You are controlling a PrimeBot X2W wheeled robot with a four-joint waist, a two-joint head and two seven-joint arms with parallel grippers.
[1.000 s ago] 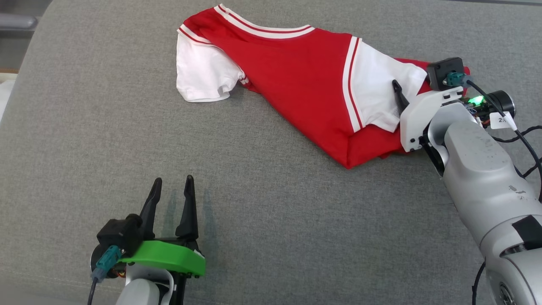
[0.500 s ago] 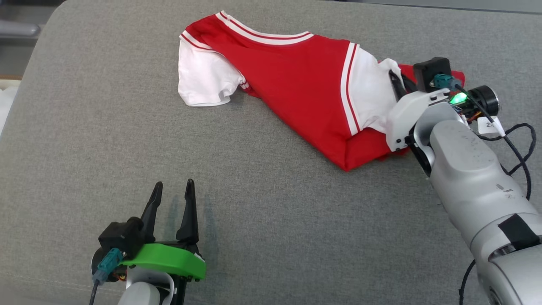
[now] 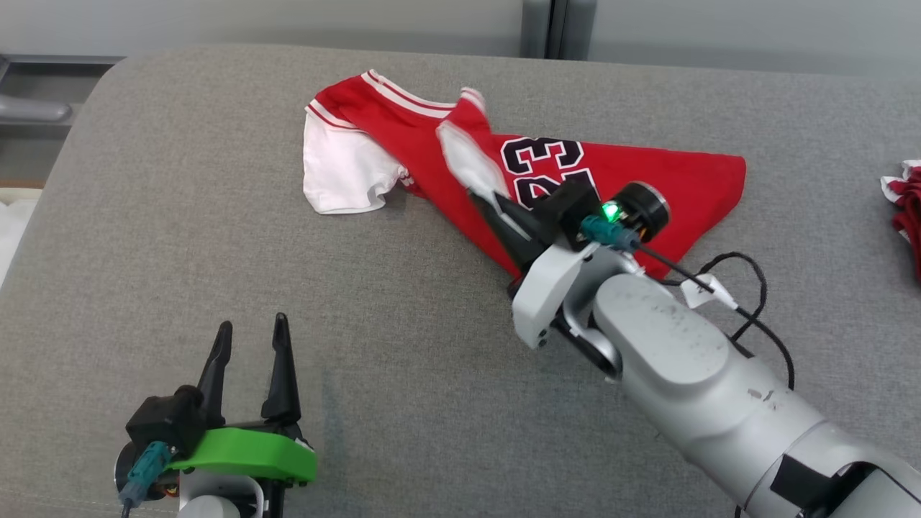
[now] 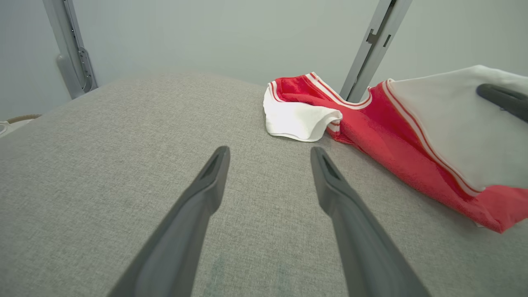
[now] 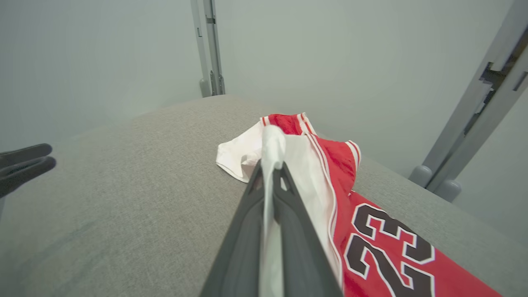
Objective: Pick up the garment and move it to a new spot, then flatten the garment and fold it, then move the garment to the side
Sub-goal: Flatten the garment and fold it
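The garment [image 3: 651, 180] is a red jersey with white sleeves and a black "23", lying crumpled on the grey padded table [image 3: 432, 360]. My right gripper [image 3: 483, 201] is shut on one white sleeve [image 5: 272, 152], lifting it up and over the red body; the cloth runs between its two fingers [image 5: 241, 239]. The other white sleeve [image 3: 342, 169] lies flat at the garment's left end. My left gripper [image 3: 250, 342] stands open near the table's front left, well apart from the garment [image 4: 371, 128], with nothing between its fingers [image 4: 198, 206].
Another red and white cloth [image 3: 905, 208] lies at the table's right edge. A grey metal post [image 3: 550, 29] stands behind the table against a pale wall. A black cable [image 3: 748, 302] trails from my right wrist over the table.
My right gripper shut on the white sleeve and pulled it left and up across the jersey, uncovering the "23". The head view has tilted, so the table's back edge now shows.
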